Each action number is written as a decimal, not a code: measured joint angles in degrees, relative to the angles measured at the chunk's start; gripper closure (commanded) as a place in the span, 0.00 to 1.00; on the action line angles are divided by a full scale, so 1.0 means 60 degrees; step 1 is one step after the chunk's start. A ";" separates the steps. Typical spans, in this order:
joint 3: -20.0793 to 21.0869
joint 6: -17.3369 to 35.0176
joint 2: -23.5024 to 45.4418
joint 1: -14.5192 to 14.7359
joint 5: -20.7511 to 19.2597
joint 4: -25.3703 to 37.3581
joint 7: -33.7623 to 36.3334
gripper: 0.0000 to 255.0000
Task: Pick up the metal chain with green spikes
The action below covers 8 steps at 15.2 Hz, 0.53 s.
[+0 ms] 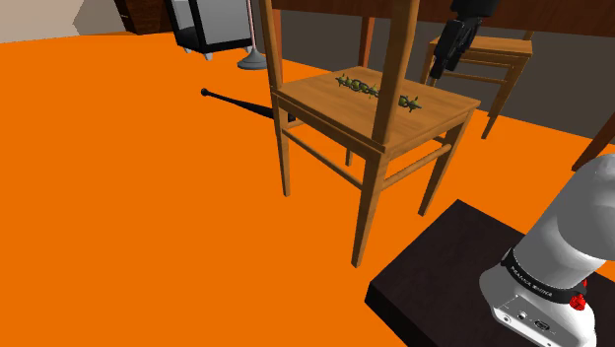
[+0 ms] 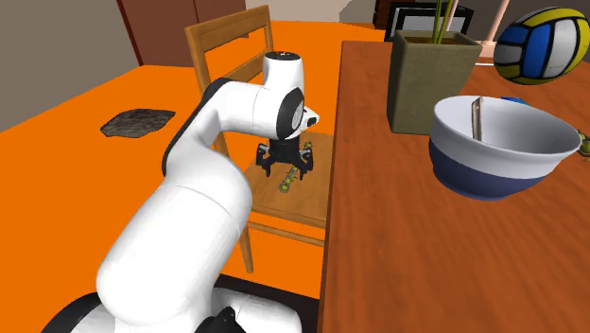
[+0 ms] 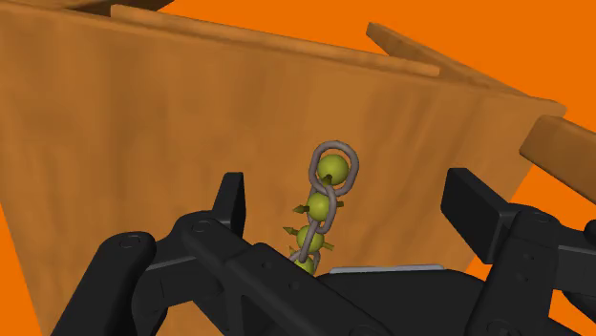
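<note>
Poised over the wooden chair seat with the claw spread wide, gripping nothing. Straddling one end of the metal chain, with grey links and green spiked balls stretched flat on the wood between the fingers, touching neither.

Judging from that: reach apparently made and the line-up close. Left to do: lowering, closing on the links, lifting clear. Not yet grasped, not yet off the seat.

Just beside the chair, a long brown surface carrying a white and blue bowl, an olive planter box and a yellow, blue and white ball. Underneath everything, bright orange floor, with a dark ragged mat well apart from the chair. Nearest the camera in the shoulder view, the black stand.
</note>
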 measured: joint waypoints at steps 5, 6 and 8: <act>-0.0489 0.0729 0.0993 0.0205 0.0420 0.0353 -0.0593 0.00; -0.0619 0.0907 0.1347 0.0293 0.0590 0.0557 -0.0770 0.00; -0.0958 0.1355 0.1935 0.0437 0.0931 0.0713 -0.1253 0.00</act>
